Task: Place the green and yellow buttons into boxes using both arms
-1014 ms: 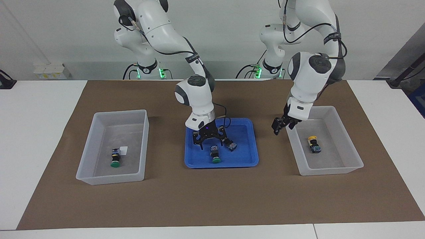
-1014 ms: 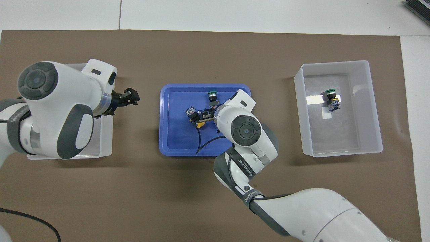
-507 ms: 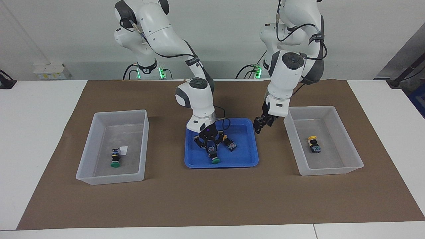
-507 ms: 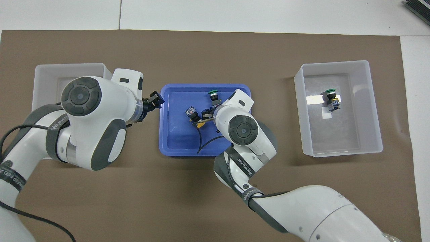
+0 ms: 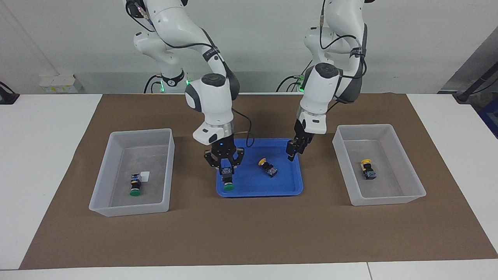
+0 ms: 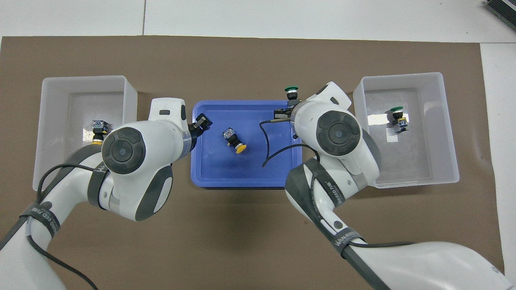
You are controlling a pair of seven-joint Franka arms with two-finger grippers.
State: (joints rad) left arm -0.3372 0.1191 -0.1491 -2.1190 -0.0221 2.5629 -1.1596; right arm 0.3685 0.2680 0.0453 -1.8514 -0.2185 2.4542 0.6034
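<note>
Facing view. Mid-left of frame: first bin, one green button lying on its floor next to the sticker, well off every wall. A strip of bare mat separates this bin from the tray.

Centre: right gripper is clamped on a second green button, cap down. I see it hanging over the tray's lower-left corner, right at the rim. A yellow button lies mid-tray, clear of the rims, open tray floor all round it.

Left gripper hangs over the tray's upper-right corner, carrying nothing I can see; open or closed, I cannot tell.

Mid-right: bare mat gap, then the second bin, with another yellow button near its middle. The lower band of the frame is open mat.
</note>
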